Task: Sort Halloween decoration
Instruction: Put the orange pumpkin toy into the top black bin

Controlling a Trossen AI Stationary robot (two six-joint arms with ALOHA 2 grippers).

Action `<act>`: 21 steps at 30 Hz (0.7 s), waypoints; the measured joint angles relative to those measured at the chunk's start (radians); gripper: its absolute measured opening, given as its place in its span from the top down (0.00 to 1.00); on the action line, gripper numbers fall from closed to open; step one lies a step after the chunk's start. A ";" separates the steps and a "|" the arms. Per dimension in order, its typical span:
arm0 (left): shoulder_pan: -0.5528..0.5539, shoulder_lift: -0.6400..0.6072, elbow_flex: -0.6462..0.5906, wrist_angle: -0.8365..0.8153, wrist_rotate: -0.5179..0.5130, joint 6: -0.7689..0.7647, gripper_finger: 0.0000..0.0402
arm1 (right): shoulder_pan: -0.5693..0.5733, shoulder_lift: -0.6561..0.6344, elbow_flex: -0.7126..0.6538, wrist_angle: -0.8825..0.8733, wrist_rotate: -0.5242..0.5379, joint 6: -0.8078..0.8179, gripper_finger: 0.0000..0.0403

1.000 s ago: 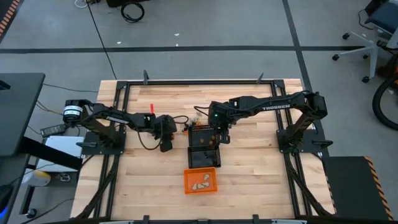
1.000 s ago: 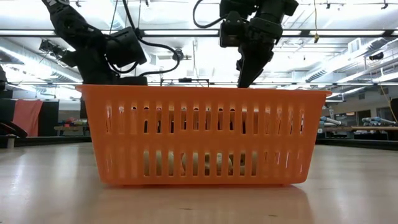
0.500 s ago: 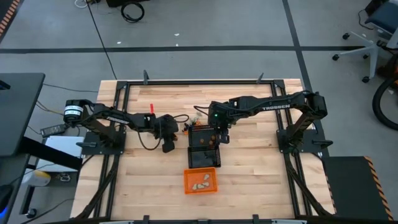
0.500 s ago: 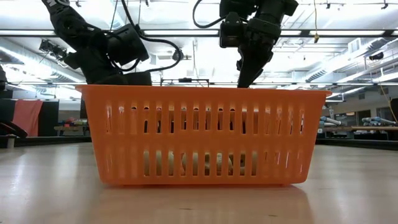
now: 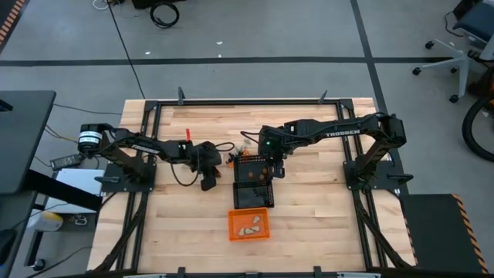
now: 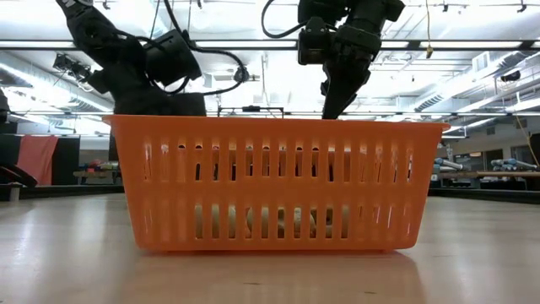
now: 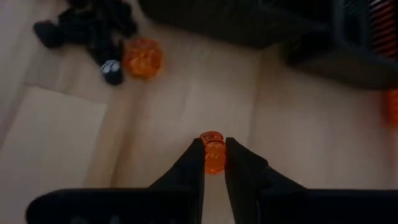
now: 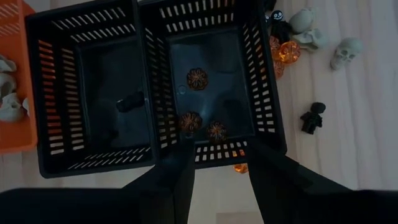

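The Halloween decorations are tiny orange, cream and black trinkets. Several lie loose on the table: an orange one [image 7: 143, 58], black ones [image 7: 93, 28], cream skulls [image 8: 345, 53] and a black figure [image 8: 313, 116]. My left gripper [image 7: 213, 149] [image 5: 207, 183] hangs left of the black mesh baskets, shut on an orange trinket [image 7: 213, 154]. My right gripper [image 8: 219, 143] [image 5: 276, 170] is open above the far black basket [image 8: 264, 93], which holds three orange trinkets [image 8: 197, 78]. The near black basket [image 8: 43, 99] holds a black trinket [image 8: 130, 101]. My left gripper pinches the small translucent orange trinket [image 7: 213, 158] between its two fingertips [image 7: 194, 163], coming from above and pointing down. The trinket sits at the free ends of the fingers. Whether it is clear of the table I cannot tell.
The orange rectangular basket [image 5: 248, 224] [image 6: 278, 181] stands at the near end of the row and holds cream trinkets [image 8: 9, 106]. It fills the low view and hides the black baskets behind it. Bare wood lies left and right of the row.
My left gripper has risen a little and edged toward the black baskets, now shut on the orange trinket. My right gripper has kept still.
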 joint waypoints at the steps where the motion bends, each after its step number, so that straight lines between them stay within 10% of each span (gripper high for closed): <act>1: 0.000 -0.006 0.000 0.005 0.012 -0.008 0.88 | 0.000 0.000 0.000 0.000 0.000 -0.001 0.63; 21: -0.003 -0.043 0.002 0.481 -0.036 -0.237 0.87 | -0.040 0.000 0.000 -0.021 0.042 0.019 0.63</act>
